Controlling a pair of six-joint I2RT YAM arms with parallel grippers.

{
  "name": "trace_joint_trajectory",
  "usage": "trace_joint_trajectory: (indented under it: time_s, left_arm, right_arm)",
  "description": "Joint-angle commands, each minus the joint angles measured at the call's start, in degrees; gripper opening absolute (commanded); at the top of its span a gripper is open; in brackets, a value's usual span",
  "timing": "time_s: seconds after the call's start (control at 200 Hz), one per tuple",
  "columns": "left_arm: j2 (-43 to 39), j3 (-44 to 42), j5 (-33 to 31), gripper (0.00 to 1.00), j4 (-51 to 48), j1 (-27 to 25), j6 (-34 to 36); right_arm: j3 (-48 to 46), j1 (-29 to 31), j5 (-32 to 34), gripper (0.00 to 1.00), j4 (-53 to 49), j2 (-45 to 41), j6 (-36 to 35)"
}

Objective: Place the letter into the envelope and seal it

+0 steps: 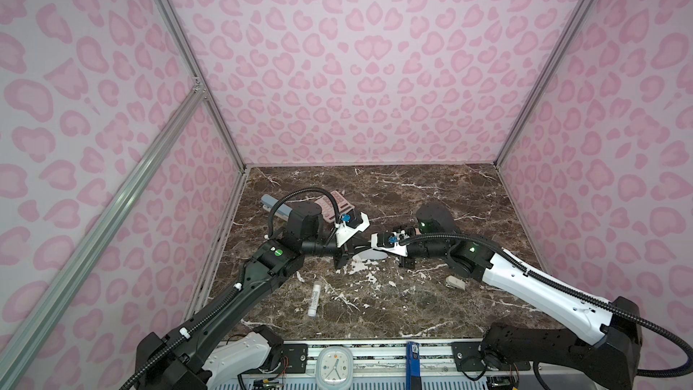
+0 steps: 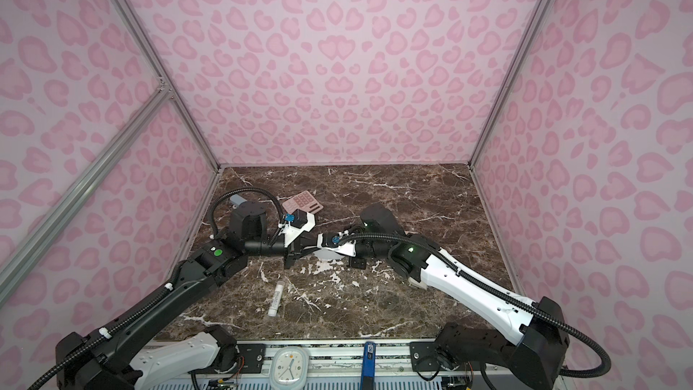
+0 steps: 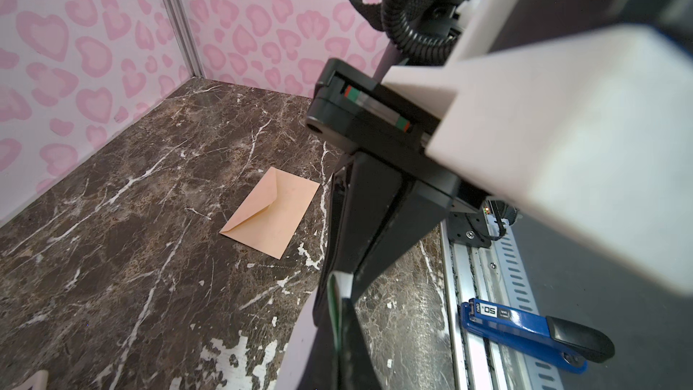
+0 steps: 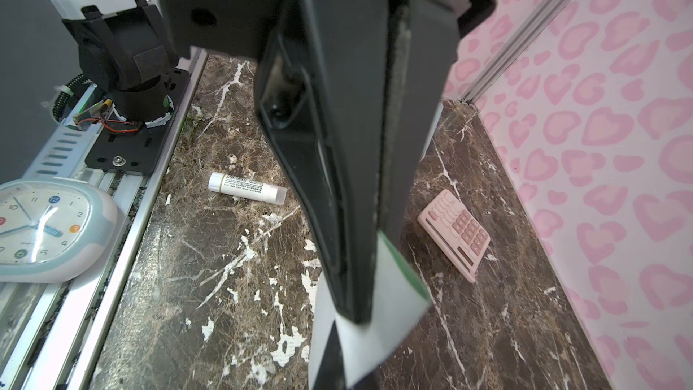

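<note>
The letter (image 4: 393,294), a white sheet with a green edge, hangs above the marble table between both grippers at mid-table. In a top view the letter (image 1: 375,255) shows as a pale patch. My left gripper (image 3: 345,328) is shut on one edge of the letter (image 3: 336,294). The right gripper (image 4: 360,313) has its fingers pressed together on the letter right beside the left gripper's tips. In a top view the left gripper (image 1: 360,250) and the right gripper (image 1: 371,247) meet tip to tip. The peach-tan envelope (image 3: 272,215) lies flat, flap side up, on the table. In a top view the right forearm covers most of the envelope (image 1: 454,281).
A pink calculator (image 4: 455,232) lies at the back left. A white glue stick (image 4: 247,189) lies in front of the left arm. A clock (image 4: 41,226) and a blue stapler (image 3: 525,326) rest on the front rail. Pink patterned walls enclose three sides.
</note>
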Motion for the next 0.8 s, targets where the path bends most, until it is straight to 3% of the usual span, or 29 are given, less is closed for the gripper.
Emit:
trace_joint_trajectory:
  time_s: [0.0,0.15,0.295,0.53,0.8]
  left_arm:
    - [-0.1,0.6,-2.0,0.04,-0.4,-0.1,0.6]
    - [-2.4,-1.5,-6.5,0.04,1.2,-0.1,0.5]
    - [-5.8,-4.4,-8.6,0.04,3.7,-0.1,0.1]
    - [-6.8,-5.9,-7.3,0.04,4.5,-0.1,-0.8]
    - [-8.5,-6.6,-8.2,0.04,5.4,-0.1,-0.5]
  right_arm:
    - [-0.3,0.0,-1.5,0.28,0.4,-0.3,1.5]
    - [-1.3,-2.4,-5.7,0.49,3.3,-1.4,7.6]
    - [-2.0,-5.6,-12.1,0.52,7.6,-1.7,13.3]
    - [-0.8,-6.3,-18.7,0.42,12.4,1.7,17.9]
    - [-0.3,-6.2,-22.3,0.28,11.9,3.6,17.4]
